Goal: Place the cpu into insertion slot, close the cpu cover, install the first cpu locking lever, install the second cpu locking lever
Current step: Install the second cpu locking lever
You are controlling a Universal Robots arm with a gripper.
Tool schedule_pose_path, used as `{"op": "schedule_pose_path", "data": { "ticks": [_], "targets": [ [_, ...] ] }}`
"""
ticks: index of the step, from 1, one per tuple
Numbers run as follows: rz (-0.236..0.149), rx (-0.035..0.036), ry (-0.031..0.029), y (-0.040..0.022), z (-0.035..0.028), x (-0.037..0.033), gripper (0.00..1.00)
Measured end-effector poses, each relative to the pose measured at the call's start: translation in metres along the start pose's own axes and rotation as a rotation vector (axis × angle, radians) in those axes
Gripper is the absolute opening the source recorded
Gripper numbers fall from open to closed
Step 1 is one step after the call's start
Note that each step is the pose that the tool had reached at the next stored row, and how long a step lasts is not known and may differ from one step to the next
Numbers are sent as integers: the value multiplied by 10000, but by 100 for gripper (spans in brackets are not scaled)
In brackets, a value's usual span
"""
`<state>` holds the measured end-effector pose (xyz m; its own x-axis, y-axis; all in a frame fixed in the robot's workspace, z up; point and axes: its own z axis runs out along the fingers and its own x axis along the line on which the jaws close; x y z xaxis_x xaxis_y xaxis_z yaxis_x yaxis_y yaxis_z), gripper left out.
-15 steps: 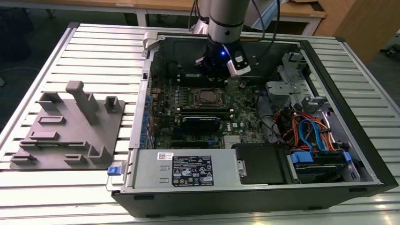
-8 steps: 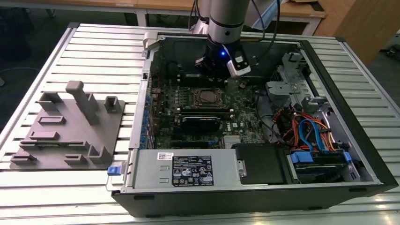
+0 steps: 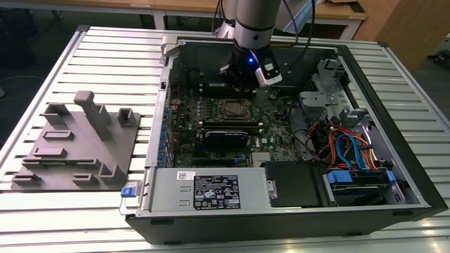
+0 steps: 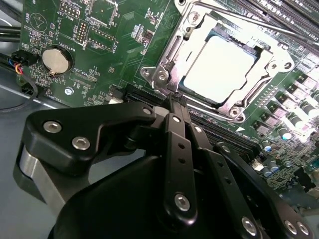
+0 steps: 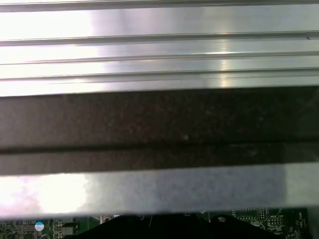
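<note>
In the second wrist view the gripper [image 4: 174,102] fills the near ground, its two black fingers [image 4: 178,149] pressed together with no gap and nothing between them. Their tips sit just short of the insertion slot [image 4: 167,74], at its 7 o'clock corner. Beyond them the cpu [image 4: 217,69] lies flat in that slot, its pale metal top bright under glare. The cpu cover [image 4: 259,92] lies down around the chip, framing it through its window. A thin locking lever [image 4: 234,17] runs along the far side of the socket. A round coin battery [image 4: 56,58] sits on the green board toward 10 o'clock of the gripper.

In the exterior view the arm [image 3: 253,23] reaches into the open computer case [image 3: 393,174] from 12 o'clock, the gripper [image 3: 243,79] just above the socket [image 3: 232,109]. A grey fixture block [image 3: 77,145] rests on the slatted table [image 3: 105,47] at 9 o'clock of the case.
</note>
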<state>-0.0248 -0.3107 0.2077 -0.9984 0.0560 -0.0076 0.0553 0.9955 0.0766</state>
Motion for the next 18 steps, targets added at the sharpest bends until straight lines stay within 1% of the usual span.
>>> {"op": "schedule_pose_path", "data": {
  "ticks": [3,10,12,18],
  "targets": [
    [0,0,0,-18,-1,-1,10],
    [0,1,0,-115,-9,-7,10],
    [0,0,-1,-125,-9,-7,10],
    [1,1,0,-129,-10,-7,10]
  ]
}}
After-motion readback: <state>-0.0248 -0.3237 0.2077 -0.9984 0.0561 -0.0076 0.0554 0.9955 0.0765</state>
